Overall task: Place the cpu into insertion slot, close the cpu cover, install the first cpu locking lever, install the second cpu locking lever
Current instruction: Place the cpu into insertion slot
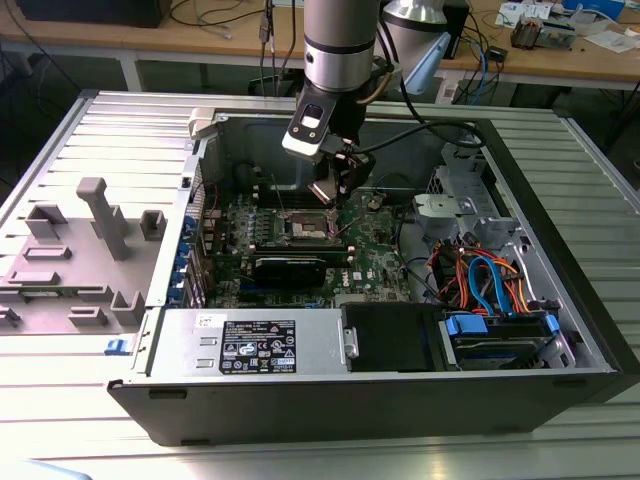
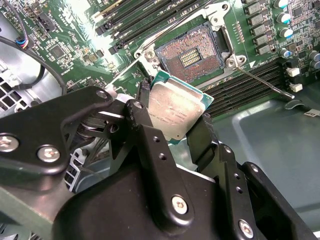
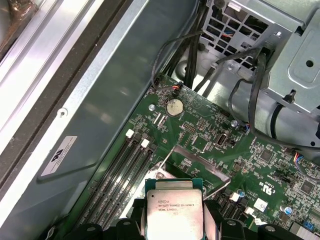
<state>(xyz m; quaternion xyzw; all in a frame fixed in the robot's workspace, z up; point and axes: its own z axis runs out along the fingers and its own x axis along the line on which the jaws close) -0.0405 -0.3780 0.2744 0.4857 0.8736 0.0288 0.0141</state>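
My gripper (image 2: 172, 112) is shut on the cpu (image 2: 176, 109), a flat square chip with a silvery top and green edge, pinched by two opposite sides. It hangs just above and beside the insertion slot (image 2: 192, 50), which lies uncovered with its coppery contact field showing. In the first wrist view the cpu (image 3: 174, 210) sits between the black fingers (image 3: 216, 222), and the cpu cover (image 3: 165, 162) stands raised beyond it. Two thin locking levers (image 2: 265, 84) stick out from the socket, released. In the exterior view my gripper (image 1: 335, 190) hovers over the insertion slot (image 1: 305, 228) inside the open computer case.
Long black memory slots (image 2: 150, 22) flank the socket. A black card (image 1: 290, 268) lies in front of it, then the power supply (image 1: 255, 345). Drive bays with coloured cables (image 1: 490, 280) are at the exterior view's right. A grey fixture (image 1: 105, 215) stands outside the case.
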